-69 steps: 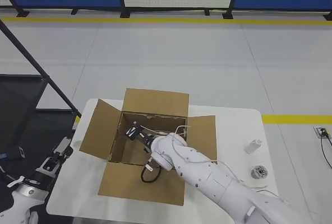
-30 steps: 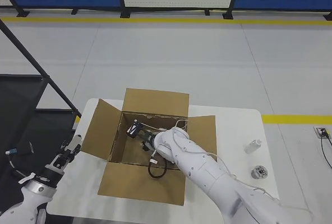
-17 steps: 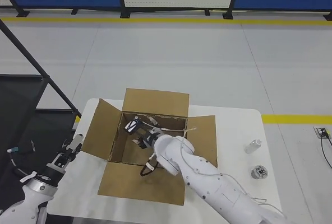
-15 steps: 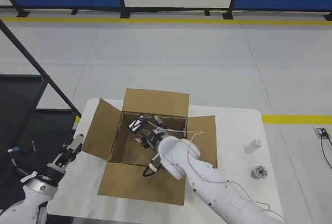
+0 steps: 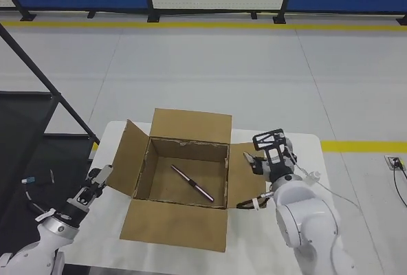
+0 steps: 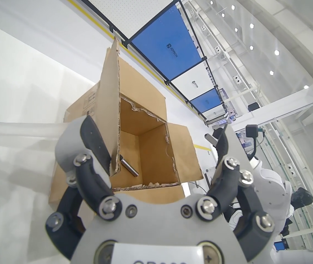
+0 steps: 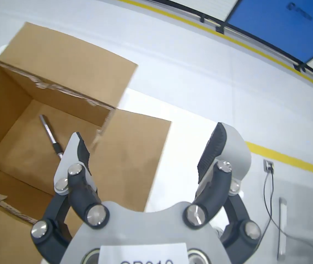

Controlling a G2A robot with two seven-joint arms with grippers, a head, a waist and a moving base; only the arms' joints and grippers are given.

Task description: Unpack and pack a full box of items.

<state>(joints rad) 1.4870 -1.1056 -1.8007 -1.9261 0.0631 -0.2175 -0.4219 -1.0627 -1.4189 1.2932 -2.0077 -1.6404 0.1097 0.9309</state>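
Top view: an open cardboard box sits on a white counter, nearer its left edge, with all four flaps folded outward so the arms can reach straight down. One slim pen-like rod lies diagonally on the box floor, apart from the walls. Near the right edge of the counter a small white bottle stands with a small round object just beside it. They are well apart from the box, probably set there as unpacked items.

The right arm hangs above the right flap. Right wrist view: its jaws are spread wide and hold nothing, and they point past the right side of the box. That suits either reaching in for the rod or turning toward the bottle.

The left arm is at the left edge of the counter, with its jaws just beside the left flap. Left wrist view: these jaws are also wide open and empty. The flap edge stands close against one finger; whether they touch cannot be told. This arm looks placed to steady the box or keep that flap clear.

With only the rod inside, the box seems nearly emptied or just starting to be refilled.
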